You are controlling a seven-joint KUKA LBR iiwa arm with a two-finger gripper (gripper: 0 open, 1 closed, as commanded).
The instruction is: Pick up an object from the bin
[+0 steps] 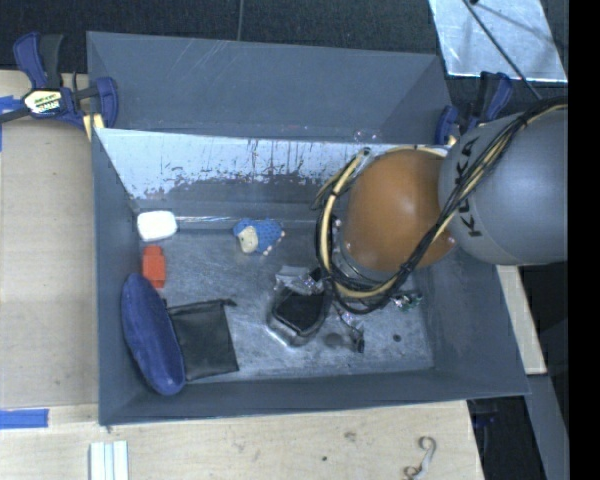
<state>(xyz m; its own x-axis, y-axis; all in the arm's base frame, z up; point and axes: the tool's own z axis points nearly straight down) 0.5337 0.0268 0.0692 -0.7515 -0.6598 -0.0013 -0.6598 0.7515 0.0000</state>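
A grey metal bin seen from above. Along its left wall lies a long dark-blue oval thing, its long axis running front to back. Touching its right side is a black flat pouch. Behind these are a small orange block and a white oval lump, then a small blue-and-cream piece near the back wall. The gripper sits low over the middle of the floor, so the pouch lies nearest, just to its left. The arm's orange cover and cables overhang it, so I cannot tell whether it is open, closed or holding something.
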